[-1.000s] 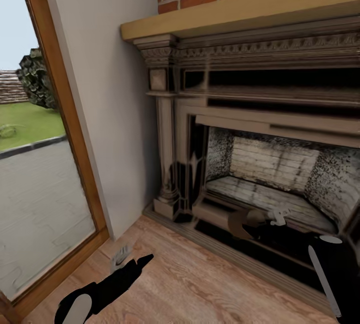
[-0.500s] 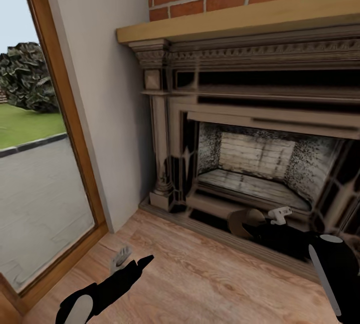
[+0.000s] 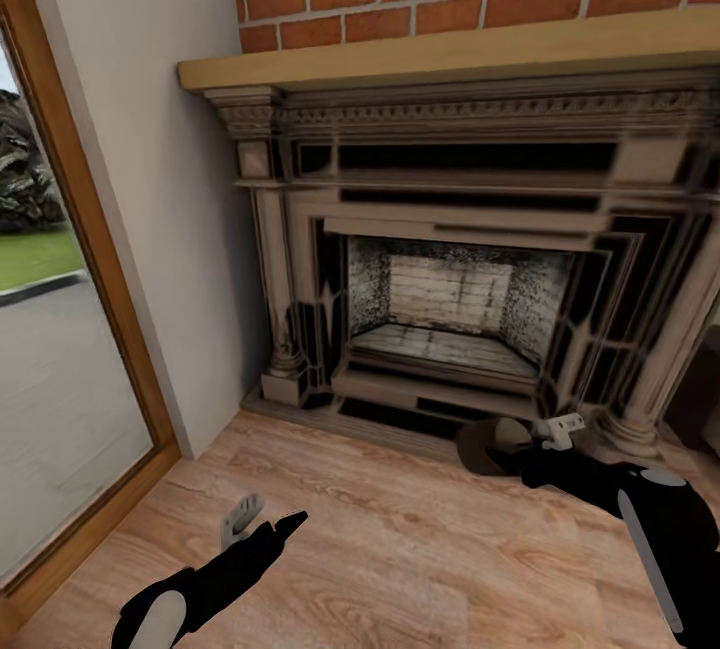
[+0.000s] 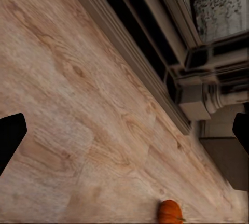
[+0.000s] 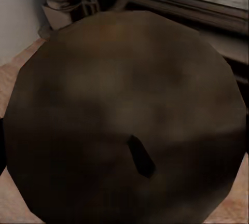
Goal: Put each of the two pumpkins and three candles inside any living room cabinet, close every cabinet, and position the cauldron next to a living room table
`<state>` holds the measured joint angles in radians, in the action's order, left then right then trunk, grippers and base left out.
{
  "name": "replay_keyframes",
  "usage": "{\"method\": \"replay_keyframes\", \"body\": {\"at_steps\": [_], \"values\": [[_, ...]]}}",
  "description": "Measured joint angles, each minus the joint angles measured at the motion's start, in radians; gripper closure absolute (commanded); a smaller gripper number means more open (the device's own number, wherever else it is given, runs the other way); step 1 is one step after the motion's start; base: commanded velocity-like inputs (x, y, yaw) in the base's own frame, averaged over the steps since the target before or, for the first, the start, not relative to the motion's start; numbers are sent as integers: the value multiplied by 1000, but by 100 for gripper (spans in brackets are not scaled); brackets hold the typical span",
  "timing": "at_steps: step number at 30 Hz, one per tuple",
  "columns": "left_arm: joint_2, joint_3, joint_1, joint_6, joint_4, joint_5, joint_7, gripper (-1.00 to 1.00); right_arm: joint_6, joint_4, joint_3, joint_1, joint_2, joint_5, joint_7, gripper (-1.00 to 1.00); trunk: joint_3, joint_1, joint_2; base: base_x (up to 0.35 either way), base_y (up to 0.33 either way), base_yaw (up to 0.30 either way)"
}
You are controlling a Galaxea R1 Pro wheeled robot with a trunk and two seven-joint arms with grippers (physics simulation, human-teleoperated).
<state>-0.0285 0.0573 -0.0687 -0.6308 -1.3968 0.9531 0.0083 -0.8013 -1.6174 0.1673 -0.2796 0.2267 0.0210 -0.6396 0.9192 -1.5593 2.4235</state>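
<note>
Close up, the right hand point(image 3: 520, 444) grips a short brownish-beige wicked candle point(image 5: 124, 115); the left hand point(image 3: 262, 521) hangs open, empty, a small orange ribbed pumpkin point(image 4: 170, 212) on the wooden floor point(image 3: 400, 539) beyond it, stone fireplace point(image 3: 450, 259) farther

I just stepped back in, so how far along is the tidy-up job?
Nothing looks finished yet. In hand: the right tool grips one candle, facing the fireplace. Left: a pumpkin lies on the wood floor, and the left tool is open. Cabinets and cauldron can't be judged here.
</note>
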Motion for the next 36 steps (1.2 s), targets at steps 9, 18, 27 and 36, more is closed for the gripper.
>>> {"method": "replay_keyframes", "body": {"at_steps": [9,18,27,36], "values": [[-1,-1,0,1,0,-1,0,-100,0,0,0,0,1,0,0,100,0,0,0,-222,0,-299],[0,3,0,2,0,-2,0,-100,-1,0,0,0,2,-1,0,100,2,1,0,-13,-42,-299],[-8,7,0,5,-32,0,1,-100,28,0,4,1,3,1,1,100,4,1,0,0,-326,-130],[-4,8,0,5,-38,0,6,-100,31,0,11,1,2,-1,0,100,5,1,0,0,-345,-41]]}}
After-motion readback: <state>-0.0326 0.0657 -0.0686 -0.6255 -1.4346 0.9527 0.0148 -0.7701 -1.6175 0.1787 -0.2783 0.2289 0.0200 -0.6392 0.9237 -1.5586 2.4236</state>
